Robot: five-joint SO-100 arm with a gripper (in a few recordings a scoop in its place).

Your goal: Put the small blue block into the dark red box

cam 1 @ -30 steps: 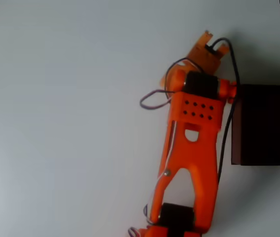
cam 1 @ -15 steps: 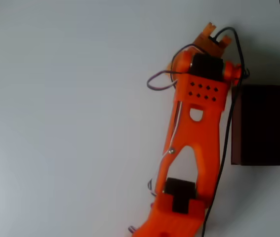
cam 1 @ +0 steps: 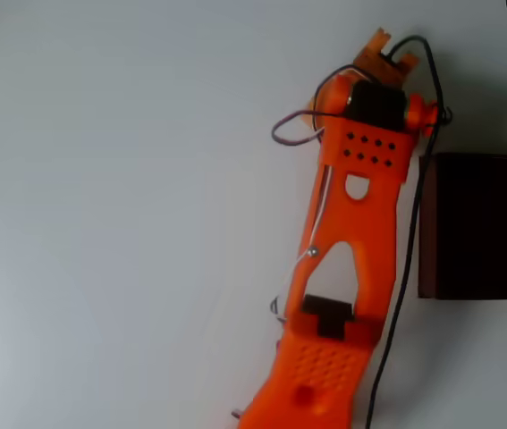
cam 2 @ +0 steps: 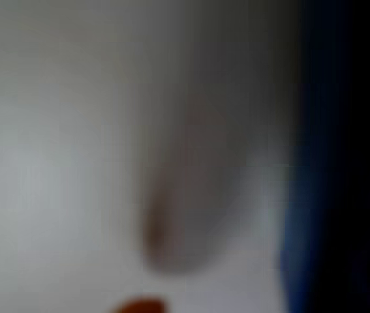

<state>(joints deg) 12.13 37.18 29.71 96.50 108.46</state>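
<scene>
Clearly unfinished: no blue block visible inside the dark red box, which sits on the white table at about 3 o'clock in the overhead view, its dark interior too murky to read fully. Orange arm stretches from 6 o'clock up toward 1 o'clock, ending with the claw just above and left of the box's top-left corner, not over its opening. Cannot tell whether the claw is clenched or released. Wrist view badly blurred; blue smear along the right edge at 3 o'clock, possibly the small blue block close to the lens, not sure. Left, by judgement: carrying over the box and dropping
</scene>
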